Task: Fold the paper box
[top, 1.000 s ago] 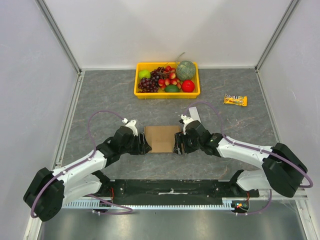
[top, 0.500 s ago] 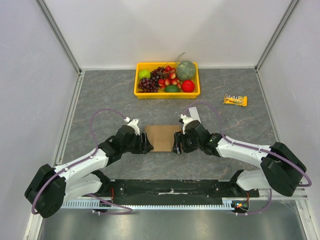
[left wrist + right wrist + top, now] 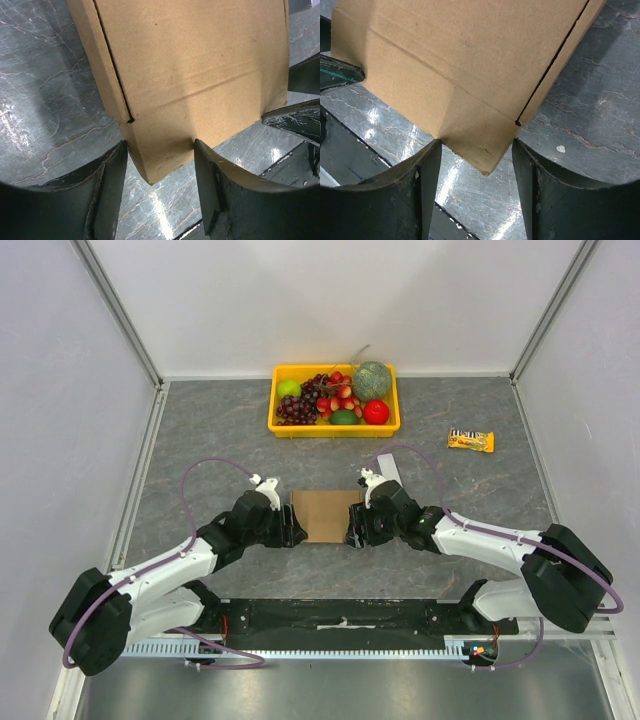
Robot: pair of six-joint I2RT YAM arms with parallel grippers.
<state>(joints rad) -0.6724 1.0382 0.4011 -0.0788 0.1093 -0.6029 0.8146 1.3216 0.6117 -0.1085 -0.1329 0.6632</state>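
The paper box [image 3: 322, 516] is a plain brown cardboard piece lying on the grey table between my two grippers. My left gripper [image 3: 288, 525] is at its left end and my right gripper [image 3: 352, 528] at its right end. In the left wrist view, the fingers [image 3: 112, 180] of the left gripper [image 3: 160, 144] touch both sides of a folded end flap of the box [image 3: 190, 60]. In the right wrist view, the right gripper [image 3: 476, 142] holds the opposite end flap of the box [image 3: 460, 55] the same way, and a slit runs beside the flap.
A yellow tray [image 3: 334, 429] of fruit stands at the back centre. A small wrapped snack bar [image 3: 470, 440] lies at the right. White walls enclose the table on three sides. The black base rail [image 3: 340, 615] runs along the near edge.
Both grippers have moved slightly inward toward each other, and the box between them looks a little narrower. The left arm has shifted a little to the right.
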